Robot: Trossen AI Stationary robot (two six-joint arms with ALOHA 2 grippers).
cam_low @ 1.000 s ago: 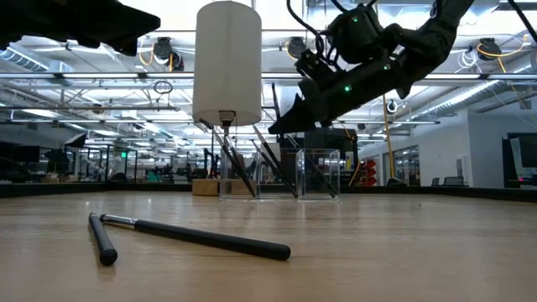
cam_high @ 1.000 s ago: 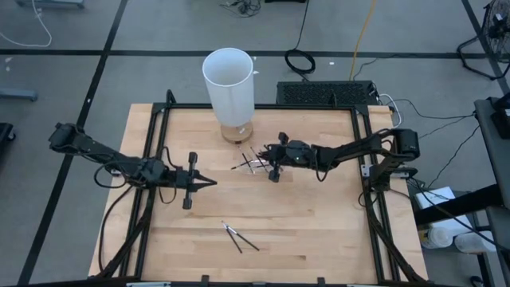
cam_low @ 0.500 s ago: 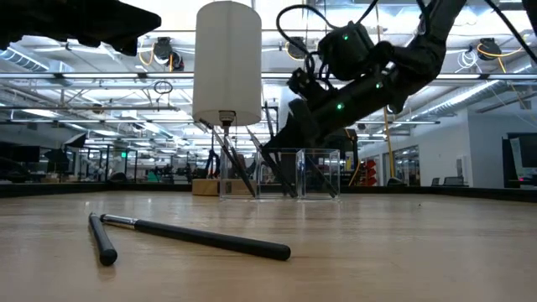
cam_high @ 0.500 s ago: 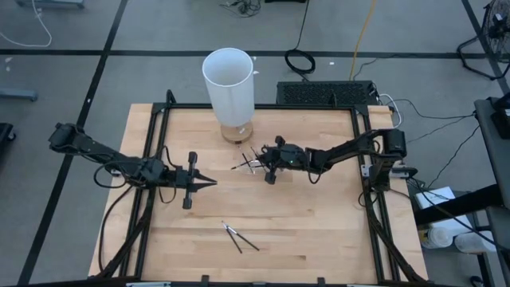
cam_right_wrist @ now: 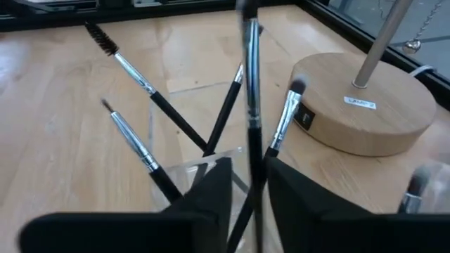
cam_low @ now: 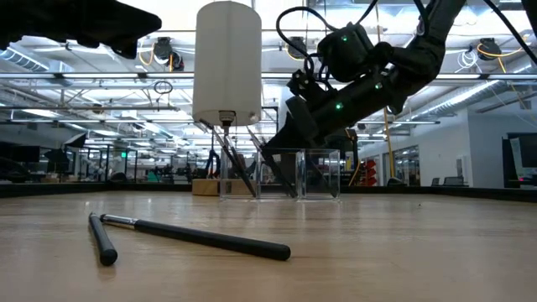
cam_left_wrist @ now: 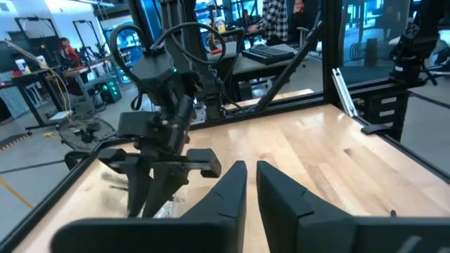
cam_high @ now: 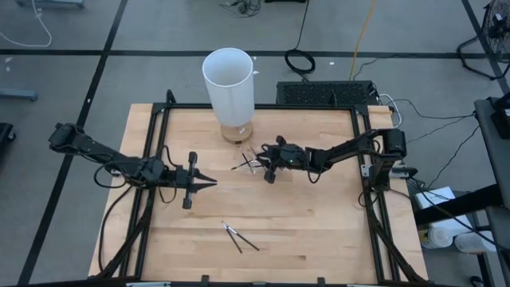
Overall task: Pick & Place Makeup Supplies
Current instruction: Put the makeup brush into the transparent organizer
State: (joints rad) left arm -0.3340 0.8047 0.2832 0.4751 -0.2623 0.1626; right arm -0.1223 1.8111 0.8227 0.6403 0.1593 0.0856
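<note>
The right gripper is above the small clear tray, which stands on the wooden bench just beside the round wooden base of the tall white cylinder. In the right wrist view, one thin dark brush stands almost upright between the two dark fingers. The fingers are a little apart with a narrow gap, and it cannot be told if they press the brush or are only beside it. Several other makeup brushes lean inside the tray with their pale or bristled tips up, crossing each other.

In the low view, the tray with its leaning brushes is seen far behind, under the right arm and beside the cylinder.

Two more brushes lie flat on the bench near its front edge, well apart from the tray. They meet at one end and make a narrow V shape. In the low view they are the nearest things, dark and long on the wood.

The left gripper hangs over the bench on the left part, away from all brushes. In the left wrist view its fingers show only a thin gap between them and hold nothing. They point toward the right arm.
</note>
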